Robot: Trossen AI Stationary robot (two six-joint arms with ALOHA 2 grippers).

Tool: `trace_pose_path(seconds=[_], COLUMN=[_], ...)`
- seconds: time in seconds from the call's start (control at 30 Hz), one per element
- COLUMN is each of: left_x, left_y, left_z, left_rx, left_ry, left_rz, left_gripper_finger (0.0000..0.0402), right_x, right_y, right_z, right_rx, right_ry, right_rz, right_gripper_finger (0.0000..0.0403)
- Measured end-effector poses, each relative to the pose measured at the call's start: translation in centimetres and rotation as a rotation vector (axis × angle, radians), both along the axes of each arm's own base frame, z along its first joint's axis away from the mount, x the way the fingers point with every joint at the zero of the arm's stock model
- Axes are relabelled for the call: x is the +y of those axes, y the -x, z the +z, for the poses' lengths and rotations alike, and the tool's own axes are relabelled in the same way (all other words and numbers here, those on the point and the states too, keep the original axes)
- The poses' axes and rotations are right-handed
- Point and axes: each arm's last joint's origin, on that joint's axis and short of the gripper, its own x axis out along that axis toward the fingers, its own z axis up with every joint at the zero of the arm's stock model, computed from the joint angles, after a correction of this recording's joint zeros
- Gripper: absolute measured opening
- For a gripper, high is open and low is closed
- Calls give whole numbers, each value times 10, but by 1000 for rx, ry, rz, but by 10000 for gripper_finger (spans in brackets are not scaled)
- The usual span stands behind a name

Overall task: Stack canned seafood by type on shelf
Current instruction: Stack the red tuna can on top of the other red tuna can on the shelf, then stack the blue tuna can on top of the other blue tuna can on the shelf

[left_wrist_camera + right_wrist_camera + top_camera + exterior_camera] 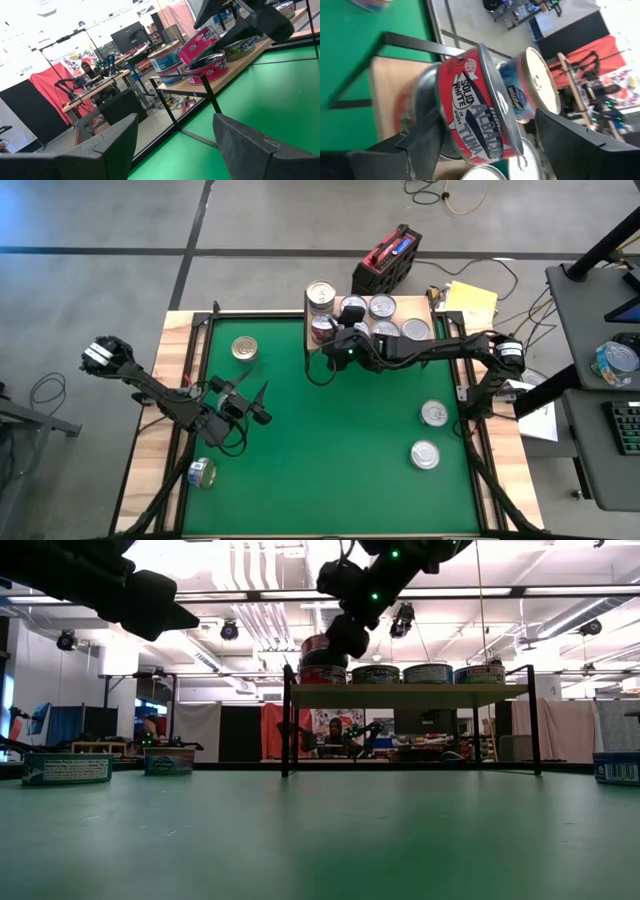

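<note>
a large green mat (330, 440) with a wooden border covers the table, and behind it lies a workshop floor with cables and a red and black box (387, 260). at the mat's far edge stands the small light-wood shelf on thin black legs (425, 307), carrying several short round metal tins. the right gripper (331, 340) reaches over the shelf's left end, its fingers spread to either side of a red-labelled tuna tin (475, 112); whether they press it cannot be told. that tin sits on top of another red tin (206, 65), with a blue-labelled tin (522, 90) just beside it. the left gripper (258, 405) hovers over the mat's left half, fingers apart and holding nothing. loose tins lie on the mat: a gold-topped one (244, 348) near the far left, a bluish-labelled one (202, 473) at the near left, and two silver-topped ones (433, 414) on the right.
</note>
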Motion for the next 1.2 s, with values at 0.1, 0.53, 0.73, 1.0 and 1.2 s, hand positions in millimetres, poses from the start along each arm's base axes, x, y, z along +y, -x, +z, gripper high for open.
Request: trace_pose_path(seconds=[0.1,0.53,0.73,1.0,1.2], left_x=[0,0,0,0,0], left_y=[0,0,0,0,0], left_z=[0,0,0,0,0], left_rx=[0,0,0,1,1], left_ry=[0,0,0,0,-1], left_rz=[0,0,0,0,0], left_gripper_finger=[241,241,241,241,241], right_x=[1,1,2,9,31], right_y=[-1,2,4,13,22], right_z=[0,-3,0,10,25], right_rx=[-6,-41,-72,-95,-137], right_ry=[-27,-96,-133,-168,-204], right_rz=[38,-1,-2,-9,24], right_gripper_finger=[293,327,338,327,303])
